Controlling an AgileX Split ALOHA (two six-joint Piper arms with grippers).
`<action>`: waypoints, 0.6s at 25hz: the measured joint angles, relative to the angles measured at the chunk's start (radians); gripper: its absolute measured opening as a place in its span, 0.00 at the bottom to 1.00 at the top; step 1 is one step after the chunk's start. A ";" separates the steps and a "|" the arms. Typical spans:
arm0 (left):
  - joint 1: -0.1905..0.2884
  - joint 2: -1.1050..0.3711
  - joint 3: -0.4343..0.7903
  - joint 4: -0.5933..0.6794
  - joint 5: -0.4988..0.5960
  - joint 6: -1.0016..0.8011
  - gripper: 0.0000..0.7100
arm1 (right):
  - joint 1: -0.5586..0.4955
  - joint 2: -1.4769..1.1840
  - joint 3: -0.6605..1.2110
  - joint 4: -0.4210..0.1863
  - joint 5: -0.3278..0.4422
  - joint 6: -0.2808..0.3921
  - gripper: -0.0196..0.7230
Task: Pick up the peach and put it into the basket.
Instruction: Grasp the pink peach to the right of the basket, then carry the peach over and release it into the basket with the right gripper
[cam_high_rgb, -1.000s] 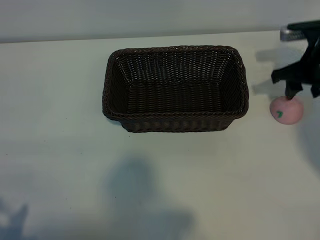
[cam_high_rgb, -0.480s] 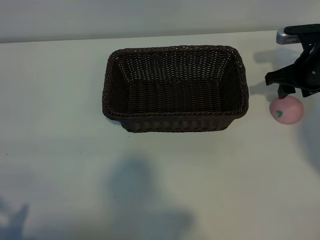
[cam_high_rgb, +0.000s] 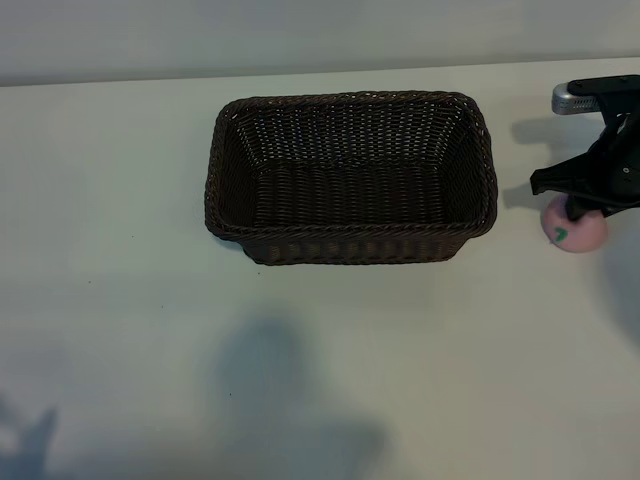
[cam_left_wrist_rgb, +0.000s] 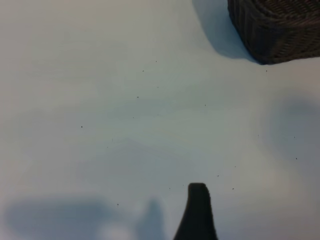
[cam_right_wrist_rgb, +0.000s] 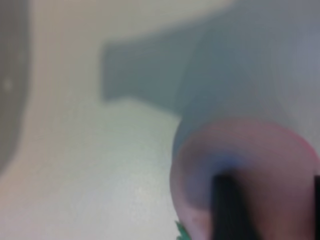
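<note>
Shadows first, soft and grey, lying across the near part of the pale, smooth desk (cam_high_rgb: 120, 330) in the exterior view. Now to the middle of the desk: 1 basket (cam_high_rgb: 350, 178), dark-brown woven wicker, rectangular with rounded corners, a braided rim and sloping sides, its ribbed floor bare. Over at that view's right edge, beside the basket but well apart from it, sits the peach (cam_high_rgb: 574, 228), small, round, smooth and pale pink, with a little green mark on its face. It rests on the desk.

Right claw (cam_high_rgb: 590, 195) is directly on top of it! Black, angular fingers reach down steeply over the fruit's upper half and hide it. In the right wrist view the peach (cam_right_wrist_rgb: 245, 180) fills the lower corner, with a dark fingertip (cam_right_wrist_rgb: 227, 207) laid against its pink skin and a second dark edge at the frame's border on the other side. The claw stands at about a peach's width, fingers on either side of the fruit; whether they press firmly enough to grip it I cannot tell.

Left claw now: only 1 black finger (cam_left_wrist_rgb: 197, 212) shows in its own wrist view, held above bare desk, a corner of the basket (cam_left_wrist_rgb: 275, 27) farther off. That claw stands wide and holds nothing.
</note>
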 joint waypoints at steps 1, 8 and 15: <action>0.000 0.000 0.000 0.000 0.000 0.000 0.84 | 0.000 0.000 0.000 0.000 0.005 0.000 0.28; 0.000 0.000 0.000 0.000 0.000 0.000 0.84 | 0.000 -0.040 -0.037 0.001 0.105 0.000 0.08; 0.000 0.000 0.001 0.000 0.000 0.000 0.84 | 0.000 -0.151 -0.255 0.006 0.346 0.000 0.08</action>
